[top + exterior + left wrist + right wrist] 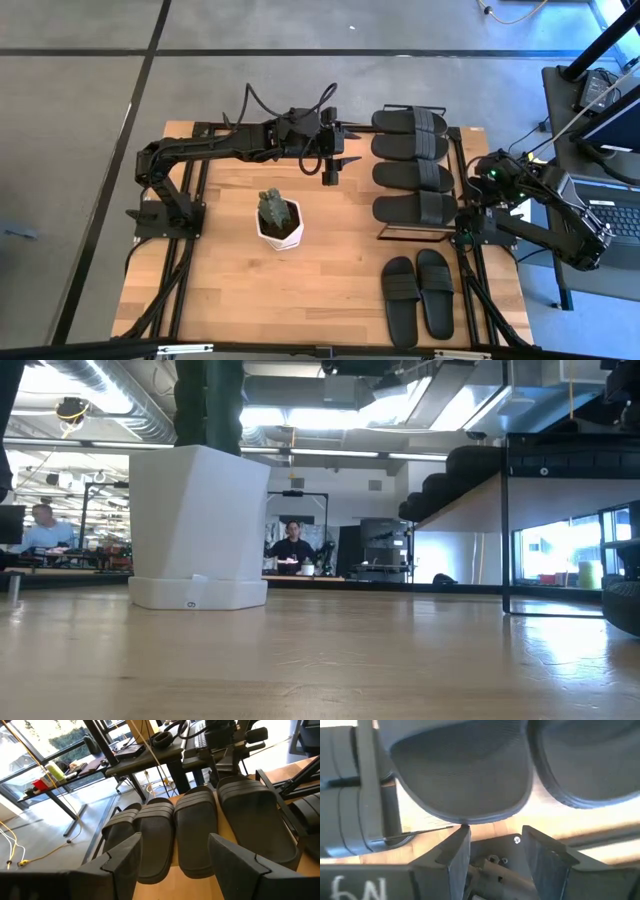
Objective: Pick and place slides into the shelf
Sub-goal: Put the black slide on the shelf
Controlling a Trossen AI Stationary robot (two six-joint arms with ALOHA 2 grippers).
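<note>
Several black slides (pixel 412 163) lie side by side on top of the shelf (pixel 400 233) at the table's far right; the left wrist view shows the slides (pixel 195 830) from their ends. Two more slides (pixel 418 295) rest sole-down on the table near the front right. My left gripper (pixel 342 165) hangs open above the table just left of the shelf, its fingers (pixel 120 860) empty and aimed at the row. My right gripper (pixel 472 195) stands open at the shelf's right side, its fingers (pixel 457 852) just short of a slide's rounded end (pixel 465 785).
A white pot (pixel 280 225) with a small plant stands mid-table, left of the shelf; in the low view the pot (pixel 200 525) fills the left. Black frame rails (pixel 190 260) run along the table's left and right sides. People sit in the room beyond.
</note>
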